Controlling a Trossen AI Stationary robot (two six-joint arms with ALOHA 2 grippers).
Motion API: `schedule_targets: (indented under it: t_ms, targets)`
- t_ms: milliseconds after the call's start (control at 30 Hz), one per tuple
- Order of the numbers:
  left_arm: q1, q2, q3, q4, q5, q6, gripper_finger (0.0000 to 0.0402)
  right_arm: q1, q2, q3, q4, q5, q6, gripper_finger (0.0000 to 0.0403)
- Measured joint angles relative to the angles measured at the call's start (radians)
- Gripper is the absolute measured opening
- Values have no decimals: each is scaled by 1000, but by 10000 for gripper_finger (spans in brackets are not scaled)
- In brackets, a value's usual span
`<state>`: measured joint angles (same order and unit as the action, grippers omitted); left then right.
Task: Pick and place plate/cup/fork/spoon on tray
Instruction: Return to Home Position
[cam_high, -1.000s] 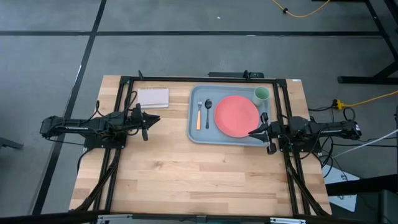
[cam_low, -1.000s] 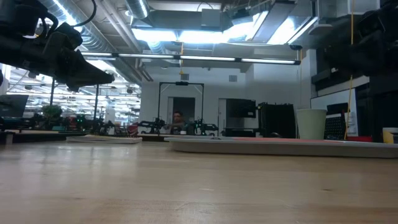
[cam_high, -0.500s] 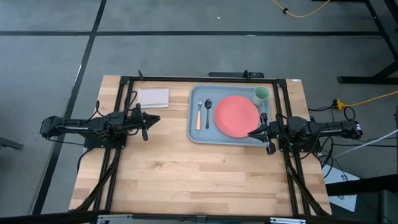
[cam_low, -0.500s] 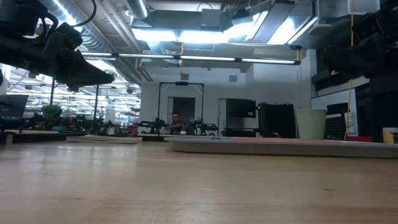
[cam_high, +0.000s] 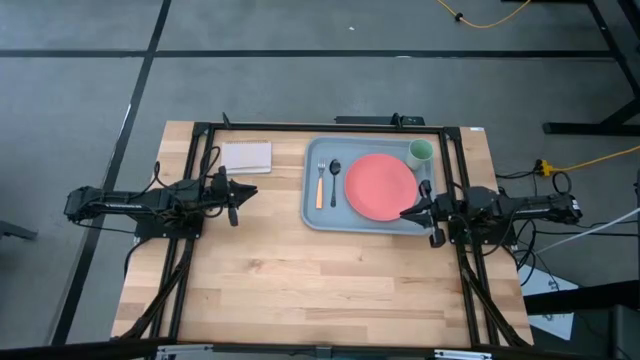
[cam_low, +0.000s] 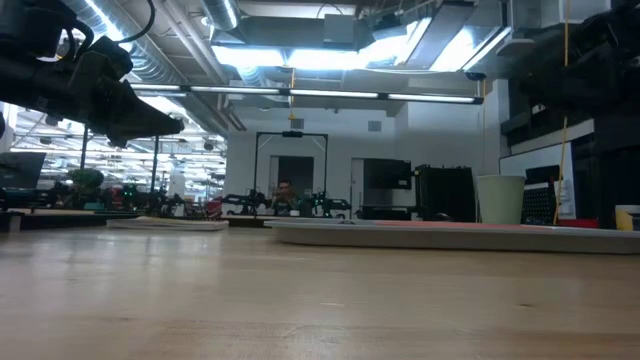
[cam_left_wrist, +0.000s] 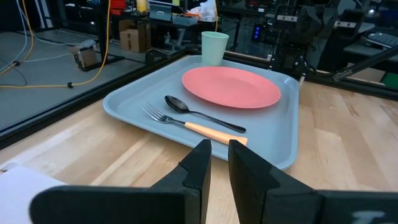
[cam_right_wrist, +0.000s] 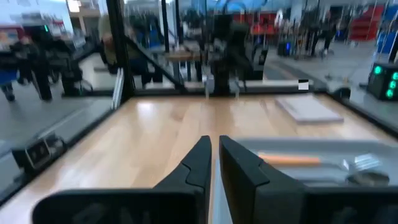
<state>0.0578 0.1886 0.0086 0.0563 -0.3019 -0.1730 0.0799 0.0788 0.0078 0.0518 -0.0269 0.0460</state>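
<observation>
The blue-grey tray (cam_high: 312, 205) lies at the table's far right. On it rest the coral plate (cam_high: 380, 185), the green cup (cam_high: 421, 152) at its far right corner, the orange-handled fork (cam_high: 320, 186) and the dark spoon (cam_high: 335, 180). My left gripper (cam_high: 243, 192) hangs shut and empty left of the tray, pointing at it; the left wrist view (cam_left_wrist: 219, 149) shows the tray ahead. My right gripper (cam_high: 404, 213) is shut and empty above the tray's near right part, beside the plate's near edge.
A pale folded napkin (cam_high: 247, 157) lies on the table left of the tray. Black frame rails (cam_high: 200, 150) run along the table's left, far and right sides. Bare wood (cam_high: 320, 280) fills the near half of the table.
</observation>
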Motion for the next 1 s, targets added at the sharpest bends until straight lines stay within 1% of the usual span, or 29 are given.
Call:
schedule_targets:
  t_ms: [233,467,1000]
  targets:
    - [0,0,0,0,0,0,50,0,-77,2,16,0,-1,37]
    - [0,0,0,0,0,0,50,0,-77,1,-25,0,-1,37]
    - [0,0,0,0,0,0,50,0,-77,1,-29,0,-1,37]
